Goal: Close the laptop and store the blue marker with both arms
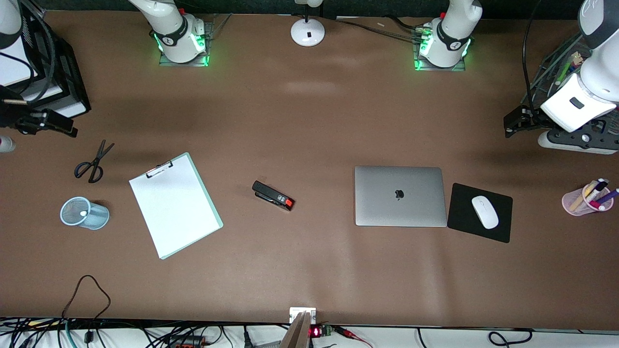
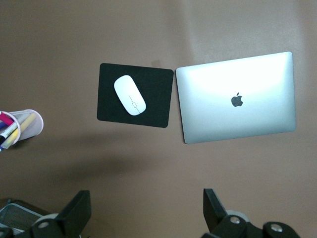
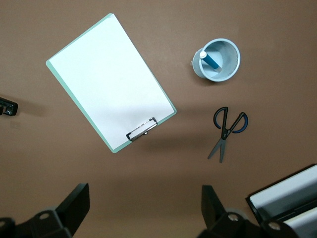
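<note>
Silver-grey thin laptop [image 1: 400, 195], lid already flat shut, lies beside the black mouse pad [image 1: 479, 212] toward the left arm's end; rigid, smooth, likely slippery, best pressed from above. Slim blue marker [image 3: 211, 60] with whitish end stands in the pale-blue mesh cup [image 3: 216, 60]; light, stiff, best pinched at mid-barrel. Only the right wrist view shows its blue; the front view gives just a white tip. Left gripper [image 2: 143, 210] and right gripper [image 3: 142, 210] both hang spread, empty, waiting.
</note>
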### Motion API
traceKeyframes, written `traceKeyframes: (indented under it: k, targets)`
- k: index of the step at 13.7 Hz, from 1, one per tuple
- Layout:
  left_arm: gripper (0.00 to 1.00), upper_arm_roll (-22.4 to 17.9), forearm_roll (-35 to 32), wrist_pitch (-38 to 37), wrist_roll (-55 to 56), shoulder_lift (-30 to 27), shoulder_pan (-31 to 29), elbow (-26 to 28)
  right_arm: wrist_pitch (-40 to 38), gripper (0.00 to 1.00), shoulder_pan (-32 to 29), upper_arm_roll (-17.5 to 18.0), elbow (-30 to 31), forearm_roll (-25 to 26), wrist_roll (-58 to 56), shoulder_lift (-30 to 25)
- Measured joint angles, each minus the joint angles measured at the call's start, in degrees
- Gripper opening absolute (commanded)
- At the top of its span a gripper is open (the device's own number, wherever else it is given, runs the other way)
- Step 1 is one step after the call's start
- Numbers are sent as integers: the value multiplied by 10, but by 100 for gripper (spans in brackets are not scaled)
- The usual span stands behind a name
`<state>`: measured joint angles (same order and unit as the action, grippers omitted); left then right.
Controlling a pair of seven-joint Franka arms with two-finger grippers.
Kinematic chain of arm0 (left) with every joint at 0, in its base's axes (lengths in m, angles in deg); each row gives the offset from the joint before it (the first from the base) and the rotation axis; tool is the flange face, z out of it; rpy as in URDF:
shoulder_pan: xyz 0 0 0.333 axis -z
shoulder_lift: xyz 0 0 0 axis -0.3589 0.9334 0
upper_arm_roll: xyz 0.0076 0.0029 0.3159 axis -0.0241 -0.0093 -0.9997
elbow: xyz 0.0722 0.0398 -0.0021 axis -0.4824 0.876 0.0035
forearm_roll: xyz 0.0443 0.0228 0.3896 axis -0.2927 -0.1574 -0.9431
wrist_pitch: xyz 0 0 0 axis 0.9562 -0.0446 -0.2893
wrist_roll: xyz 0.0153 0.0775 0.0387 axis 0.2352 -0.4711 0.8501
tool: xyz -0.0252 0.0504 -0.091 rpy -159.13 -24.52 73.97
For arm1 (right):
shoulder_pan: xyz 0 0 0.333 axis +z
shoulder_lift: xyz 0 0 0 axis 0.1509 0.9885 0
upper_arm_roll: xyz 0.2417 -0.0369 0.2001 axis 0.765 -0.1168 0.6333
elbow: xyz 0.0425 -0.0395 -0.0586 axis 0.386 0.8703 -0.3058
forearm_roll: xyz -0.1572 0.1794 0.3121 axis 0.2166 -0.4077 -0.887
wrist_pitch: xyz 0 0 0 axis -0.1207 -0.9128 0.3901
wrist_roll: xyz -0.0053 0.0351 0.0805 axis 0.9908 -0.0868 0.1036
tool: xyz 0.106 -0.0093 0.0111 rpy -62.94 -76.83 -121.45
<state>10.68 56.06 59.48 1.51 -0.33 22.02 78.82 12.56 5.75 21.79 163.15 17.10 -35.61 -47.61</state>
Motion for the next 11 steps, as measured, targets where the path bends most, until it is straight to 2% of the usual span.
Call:
traceKeyframes:
  k: [4, 11]
  targets:
    - [100, 0, 0, 0, 0, 0, 0, -1, 0, 100, 0, 0, 10, 0, -2, -20]
    - [100, 0, 0, 0, 0, 0, -1, -1, -3, 100, 0, 0, 12, 0, -2, -20]
